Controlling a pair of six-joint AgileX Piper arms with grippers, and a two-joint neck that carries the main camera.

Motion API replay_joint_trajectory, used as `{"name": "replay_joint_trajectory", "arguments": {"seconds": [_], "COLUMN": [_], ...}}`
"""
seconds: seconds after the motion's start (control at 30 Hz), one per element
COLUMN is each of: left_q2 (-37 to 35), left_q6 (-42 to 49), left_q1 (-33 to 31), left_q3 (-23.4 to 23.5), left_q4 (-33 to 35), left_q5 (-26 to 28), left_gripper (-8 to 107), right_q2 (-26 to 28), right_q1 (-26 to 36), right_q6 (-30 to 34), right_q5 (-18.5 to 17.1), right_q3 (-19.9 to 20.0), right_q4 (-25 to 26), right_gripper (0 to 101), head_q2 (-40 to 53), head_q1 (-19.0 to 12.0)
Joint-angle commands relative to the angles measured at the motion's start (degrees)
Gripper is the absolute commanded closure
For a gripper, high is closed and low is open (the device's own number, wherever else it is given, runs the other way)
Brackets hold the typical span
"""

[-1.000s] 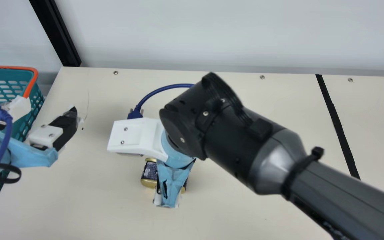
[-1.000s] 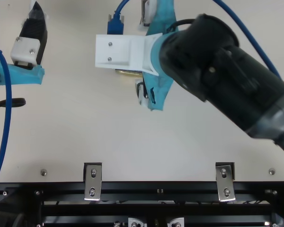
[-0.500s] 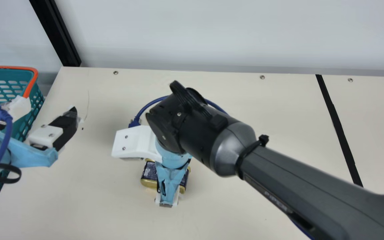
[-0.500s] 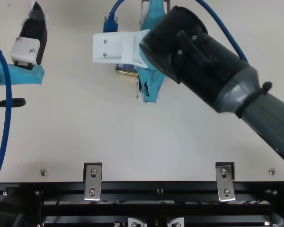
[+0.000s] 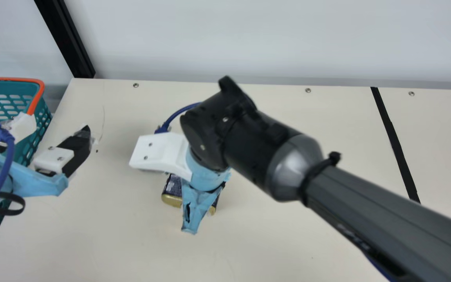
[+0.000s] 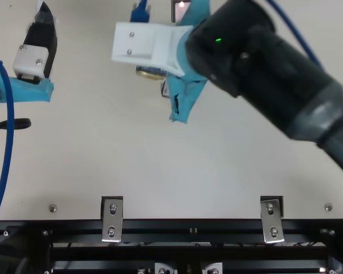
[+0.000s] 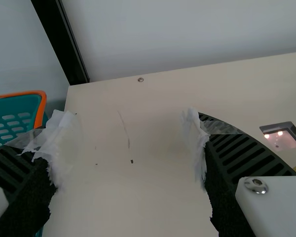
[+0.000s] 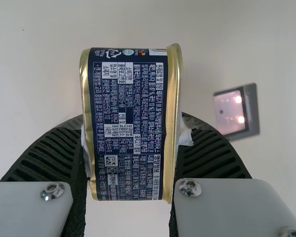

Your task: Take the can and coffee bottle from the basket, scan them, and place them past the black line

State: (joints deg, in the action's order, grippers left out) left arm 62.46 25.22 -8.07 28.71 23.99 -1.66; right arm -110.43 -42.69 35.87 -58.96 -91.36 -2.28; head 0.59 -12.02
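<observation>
- clamping can (image 8: 129,123) in right gripper (image 8: 133,131), closed to its width
- holding nothing in widely parted left gripper (image 7: 128,128)
- might miss scanner (image 8: 232,112) through badly angled label

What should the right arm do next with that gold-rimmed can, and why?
I'd probably ease the right gripper sideways to bring the can toward the scanner. The can sits between the fingers, a gold rim toward each, while the scanner's window glows off to one side; scanning should come before crossing the black line.
</observation>
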Motion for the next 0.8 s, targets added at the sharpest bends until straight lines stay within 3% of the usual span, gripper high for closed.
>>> {"name": "replay_joint_trajectory", "arguments": {"seconds": [0.0, 0.17, 0.4, 0.77], "left_q2": [0.0, 0.0, 0.0, 0.0], "left_q6": [0.0, 0.0, 0.0, 0.0], "left_q1": [0.0, 0.0, 0.0, 0.0], "left_q3": [0.0, 0.0, 0.0, 0.0], "left_q4": [0.0, 0.0, 0.0, 0.0], "left_q5": [0.0, 0.0, 0.0, 0.0], "left_gripper": [9, 9, 9, 9], "right_q2": [2.04, 6.22, 14.43, 29.07], "right_q1": [0.52, 3.2, 10.54, 30.61], "right_q6": [-1.41, -5.5, -9.2, -7.73], "right_q5": [-0.45, 0.4, 2.82, 5.08], "right_q3": [0.29, 3.42, 12.65, 28.54], "right_q4": [0.34, 1.87, 2.56, 2.32], "right_gripper": [101, 101, 101, 101], "head_q2": [-0.38, -6.13, -18.77, -37.63], "head_q1": [0.0, 0.46, -0.3, -4.52]}}
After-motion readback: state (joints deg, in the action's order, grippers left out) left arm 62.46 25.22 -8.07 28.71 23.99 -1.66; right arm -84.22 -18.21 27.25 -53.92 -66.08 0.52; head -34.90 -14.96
